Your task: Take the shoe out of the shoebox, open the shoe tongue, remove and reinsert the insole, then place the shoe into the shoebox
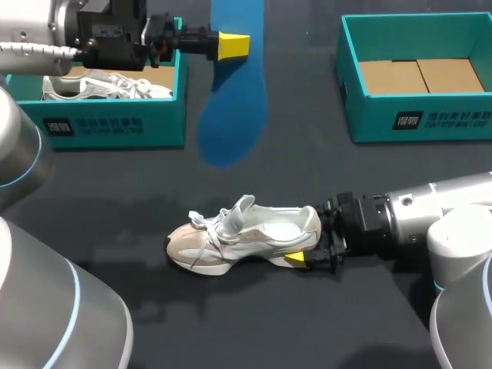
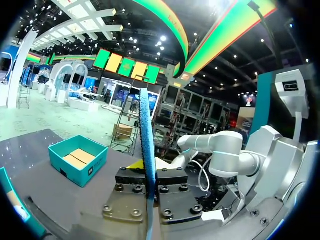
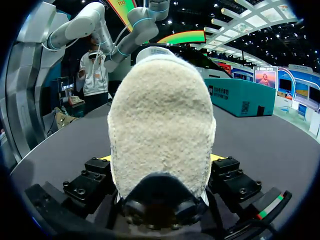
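Dark matte tabletop (image 1: 307, 330) carries everything. Left gripper (image 1: 233, 46), its arm stretched level across the far side, is clamped narrowly on a thin blue foam insole (image 1: 231, 115), held in the air with its broad face upright, clear of the table. Right gripper (image 1: 306, 244), on a low, horizontal arm, pinches the fuzzy heel of a beige-and-white laced sneaker (image 1: 246, 234), which stands on its sole mid-table. One teal cardboard shoebox (image 1: 115, 127) holds a second white shoe (image 1: 108, 86) — the other teal box (image 1: 430, 119) shows a brown cardboard floor.
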